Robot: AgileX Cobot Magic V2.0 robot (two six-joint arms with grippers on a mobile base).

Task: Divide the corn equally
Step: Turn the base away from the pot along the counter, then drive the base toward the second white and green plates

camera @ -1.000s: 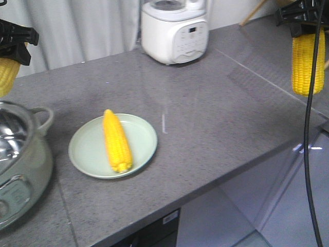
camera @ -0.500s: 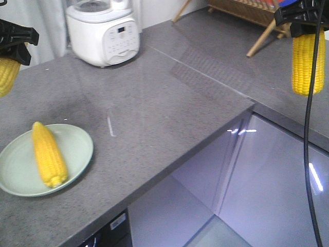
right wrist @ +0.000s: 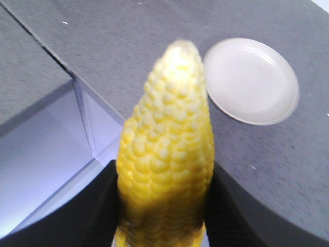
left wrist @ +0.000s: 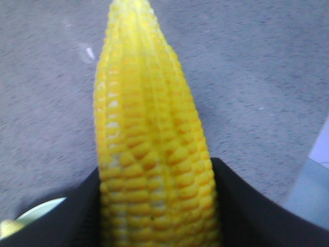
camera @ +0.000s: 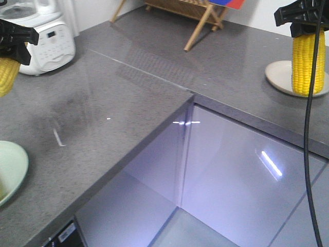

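The grey stone surface (camera: 128,98) is L-shaped. My left tool (camera: 14,37) is clamped on the first corn cob (camera: 6,74), which hangs above the surface. A green plate (camera: 9,170) lies nearby. My right tool (camera: 303,18) is clamped on the second corn cob (camera: 307,64), which hangs upright near a white plate (camera: 277,77).

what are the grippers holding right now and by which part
The left gripper clamps one corn cob and the right gripper a second corn cob, each by its thick end, tip hanging down.
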